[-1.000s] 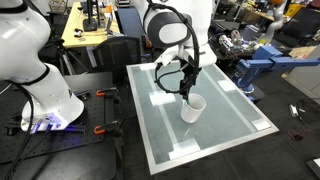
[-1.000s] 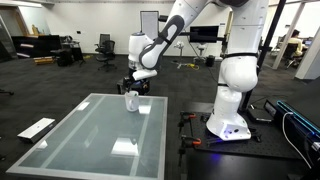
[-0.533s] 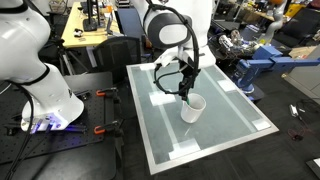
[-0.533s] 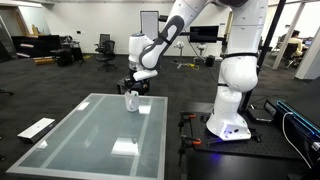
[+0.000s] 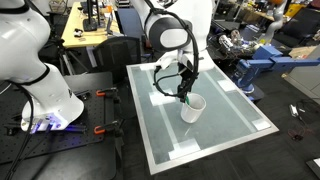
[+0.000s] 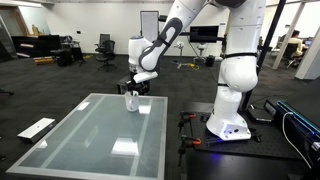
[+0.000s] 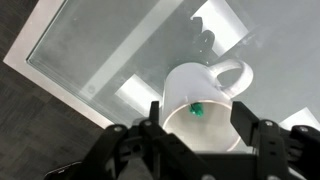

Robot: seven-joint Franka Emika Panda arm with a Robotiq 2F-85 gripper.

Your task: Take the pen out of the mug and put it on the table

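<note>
Evidently you held the hand point(image 7: 200, 128) spread right above the mug point(image 7: 212, 88) so it could close on the pen point(image 7: 197, 110) standing inside.

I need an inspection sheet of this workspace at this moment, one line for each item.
surface: table, pale glass top, white tape patches.
job's things: mug upright on the table; pen inside it, end showing.
clutter: nothing seen on the table.
grippers: gripper open above the mug, fingers astride its rim.
cables: dark loop at the wrist.
surroundings: wooden workbench, office chairs.
</note>
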